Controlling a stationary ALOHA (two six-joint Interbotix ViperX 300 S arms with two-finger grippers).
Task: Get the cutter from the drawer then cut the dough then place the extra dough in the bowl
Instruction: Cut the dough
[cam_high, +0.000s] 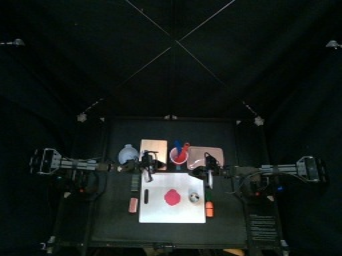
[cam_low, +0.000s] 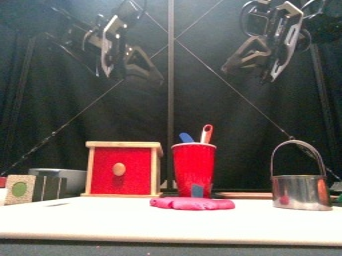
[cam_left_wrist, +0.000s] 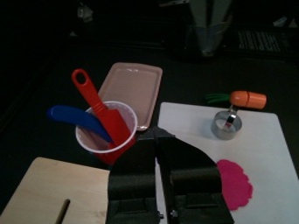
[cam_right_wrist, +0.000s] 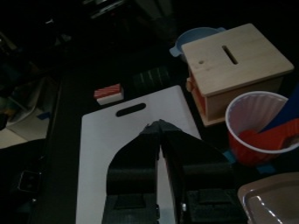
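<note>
A small black desk (cam_high: 110, 182) stands inside a booth of black curtains (cam_high: 80, 60). A white cutting board (cam_high: 158, 208) lies at the middle of its front half.

A flat piece of pink dough (cam_low: 191, 203) lies near the board's centre. The round metal cutter (cam_low: 301, 192) stands upright on the board at about 3 o'clock from the dough, apart from it, with its wire handle arching up.

Along the board's far edge there is a row of things. The pale wooden box (cam_low: 123, 168) is at 11 o'clock from the dough, and its red drawer front looks closed. The red cup (cam_low: 194, 168) is at 12 o'clock and holds a blue knife (cam_left_wrist: 76, 118) and a red knife (cam_left_wrist: 91, 92). The pink tray (cam_left_wrist: 131, 87) is at 1 o'clock, just beside the cup. The blue-grey bowl (cam_right_wrist: 198, 37) sits beyond the box at 10 o'clock.

A toy carrot (cam_left_wrist: 246, 98) lies just off the board's right side. A small red-and-white toy (cam_right_wrist: 107, 93) lies off its left side at about 8 o'clock; it is too small to tell which food it is.

The left gripper (cam_left_wrist: 158, 133) and the right gripper (cam_right_wrist: 158, 125) both hang high above the board. The left is over its far-left part and the right over its far-right part. Each has its jaws pressed together with nothing between them. Nothing lies between them and the dough or the cutter.
</note>
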